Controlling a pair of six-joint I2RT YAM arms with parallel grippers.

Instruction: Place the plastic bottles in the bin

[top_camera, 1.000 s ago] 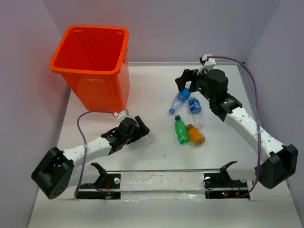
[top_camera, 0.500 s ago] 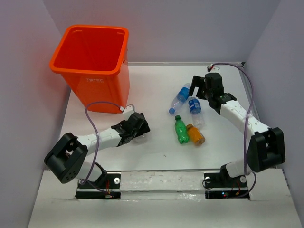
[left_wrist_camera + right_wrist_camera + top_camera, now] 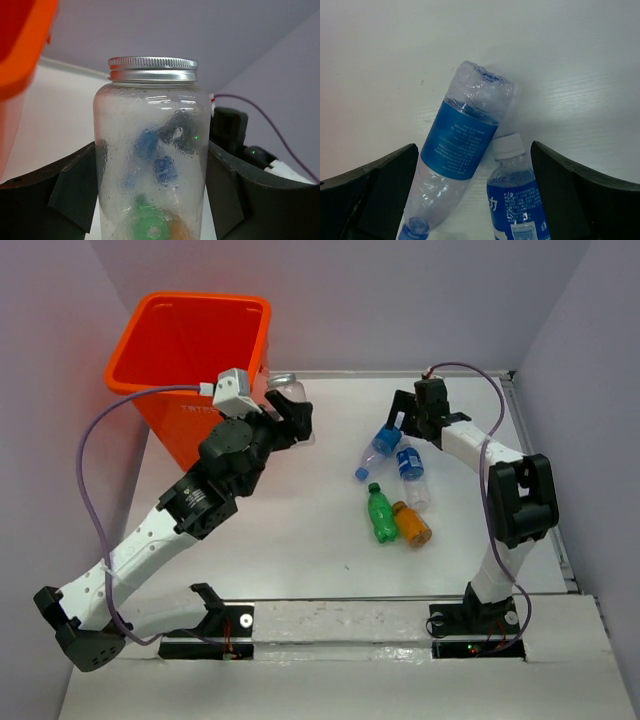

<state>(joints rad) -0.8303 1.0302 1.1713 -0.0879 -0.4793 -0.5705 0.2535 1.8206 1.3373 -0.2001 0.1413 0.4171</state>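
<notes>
- At your far left stands the bin (image 3: 150,386), at the back of the table (image 3: 300,550).
- Just right of the bin's rim, your left gripper (image 3: 287,412) holds the capped bottle (image 3: 152,150) between its fingers.
- Right of centre lies the slanted labelled bottle (image 3: 462,145), with the second labelled bottle (image 3: 517,195) just beside it on its right.
- Your right gripper (image 3: 400,420) hangs over that pair, one finger on either side.
- Nearer you, two more bottles (image 3: 381,514) lie side by side.

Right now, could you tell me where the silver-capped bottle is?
Top view, upper left: the bottle is in the left pincer, beside the bin's right rim.
</notes>
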